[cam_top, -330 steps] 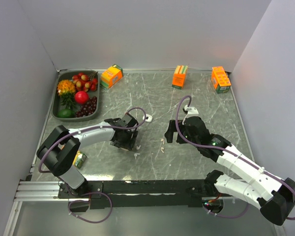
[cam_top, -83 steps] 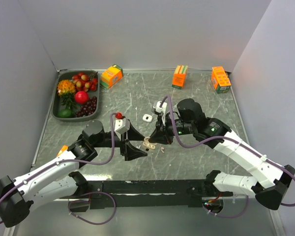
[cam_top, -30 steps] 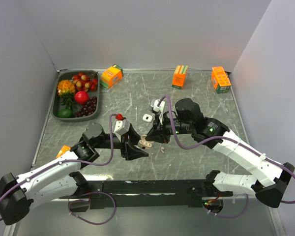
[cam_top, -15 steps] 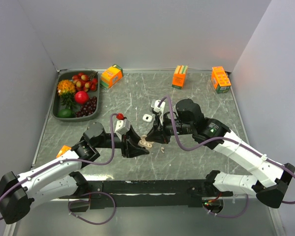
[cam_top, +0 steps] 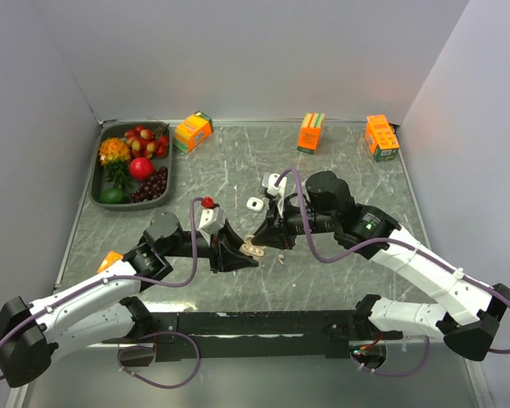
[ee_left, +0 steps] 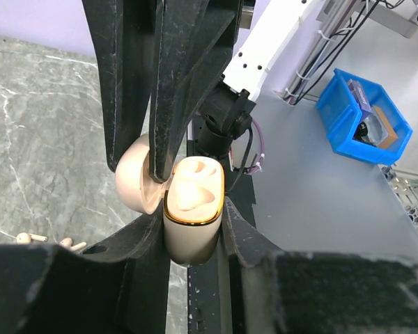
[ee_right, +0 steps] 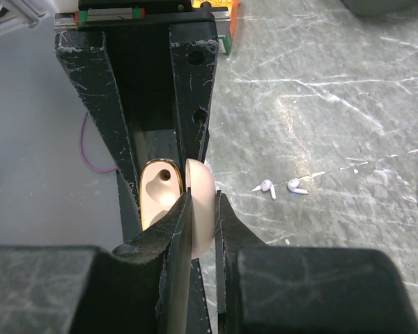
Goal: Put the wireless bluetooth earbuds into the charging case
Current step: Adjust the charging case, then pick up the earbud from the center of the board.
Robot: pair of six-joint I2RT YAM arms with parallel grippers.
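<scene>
The charging case (cam_top: 253, 249) is a beige shell with a gold rim, hinged open and held above the table between both arms. My left gripper (cam_top: 240, 255) is shut on its body (ee_left: 193, 216), whose moulded pockets hold nothing. My right gripper (cam_top: 269, 240) is shut on the open lid (ee_right: 203, 209), and its black fingers (ee_left: 174, 83) come down from above in the left wrist view. Two tiny white earbuds (ee_right: 267, 187) (ee_right: 295, 186) lie on the marble just right of the case, and they show again as earbuds (ee_left: 24, 238) low at the left.
A small white case (cam_top: 255, 204) lies behind the held one. A dark tray (cam_top: 96, 174) of fruit sits at the back left. Three orange cartons (cam_top: 193, 131) (cam_top: 310, 132) (cam_top: 381, 136) stand along the back edge. A small orange object (cam_top: 109, 258) lies by the left arm.
My left gripper's jaws have closed onto the case body. The right gripper has closed on the lid and risen.
</scene>
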